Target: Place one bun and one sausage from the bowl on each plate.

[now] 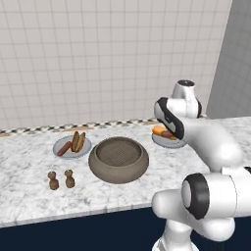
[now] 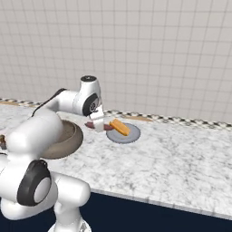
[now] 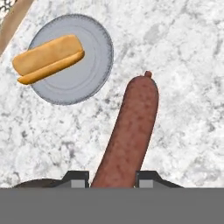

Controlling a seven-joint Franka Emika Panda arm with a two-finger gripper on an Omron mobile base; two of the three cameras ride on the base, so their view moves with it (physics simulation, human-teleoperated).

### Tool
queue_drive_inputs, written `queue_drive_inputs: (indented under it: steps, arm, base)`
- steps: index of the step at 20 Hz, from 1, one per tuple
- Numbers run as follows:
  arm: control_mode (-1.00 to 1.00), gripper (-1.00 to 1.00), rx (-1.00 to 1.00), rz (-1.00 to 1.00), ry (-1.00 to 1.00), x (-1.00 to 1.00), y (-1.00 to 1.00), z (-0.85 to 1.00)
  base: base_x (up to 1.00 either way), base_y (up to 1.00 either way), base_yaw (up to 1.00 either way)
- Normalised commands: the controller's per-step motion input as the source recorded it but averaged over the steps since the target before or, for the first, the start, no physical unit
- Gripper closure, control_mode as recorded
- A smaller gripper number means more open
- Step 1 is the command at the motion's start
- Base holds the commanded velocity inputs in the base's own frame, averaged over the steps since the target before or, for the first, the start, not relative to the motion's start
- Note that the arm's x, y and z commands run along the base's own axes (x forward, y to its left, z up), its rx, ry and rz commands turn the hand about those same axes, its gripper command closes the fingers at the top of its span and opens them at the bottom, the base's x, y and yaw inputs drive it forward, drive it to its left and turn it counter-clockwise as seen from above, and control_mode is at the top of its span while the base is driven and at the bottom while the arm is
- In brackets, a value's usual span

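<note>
The bowl [image 1: 118,159] on the counter [image 1: 29,196] looks emptied out, and the left plate [image 1: 72,147] already has its bun and sausage. The right plate [image 3: 72,59] only has a bun [image 3: 48,59]. My hand [image 3: 111,177] is clamped on the last sausage [image 3: 129,131], hovering just beside that plate.

Even, bright rendered light throughout, with soft faint shadows, no glare, and slightly coarse detail.

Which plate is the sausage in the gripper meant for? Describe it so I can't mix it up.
Start at the big brown bowl mid-counter. The target is the grey plate on its right, toward the tiled wall, near the gripper shut on a sausage. It carries just a bun; the left plate already has bun and sausage.
</note>
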Motion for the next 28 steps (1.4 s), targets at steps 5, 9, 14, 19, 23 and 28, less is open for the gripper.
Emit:
queue_drive_inputs:
  steps: [5, 9, 14, 19, 23, 28]
  arm:
    - [-1.00, 1.00, 0.01, -0.55, 0.01, 0.62, -0.17, -0.50]
    - [-1.00, 1.00, 0.00, -0.17, -0.01, 0.77, -0.20, -0.27]
    - [-1.00, 1.00, 0.00, -0.09, 0.00, 0.63, -0.27, -0.51]
    - [-1.00, -1.00, 0.00, -0.02, 0.00, 0.70, -0.03, -0.40]
    - [-1.00, -1.00, 0.00, 0.00, -0.01, 0.48, 0.00, -0.13]
    - [-1.00, -1.00, 0.03, 0.00, -0.01, -0.22, -0.02, 0.35]
  base:
    - [0.00, 0.00, 0.00]
    - [0.00, 0.00, 0.00]
    - [0.00, 0.00, 0.00]
    - [0.00, 0.00, 0.00]
    - [0.00, 0.00, 0.00]
    - [0.00, 0.00, 0.00]
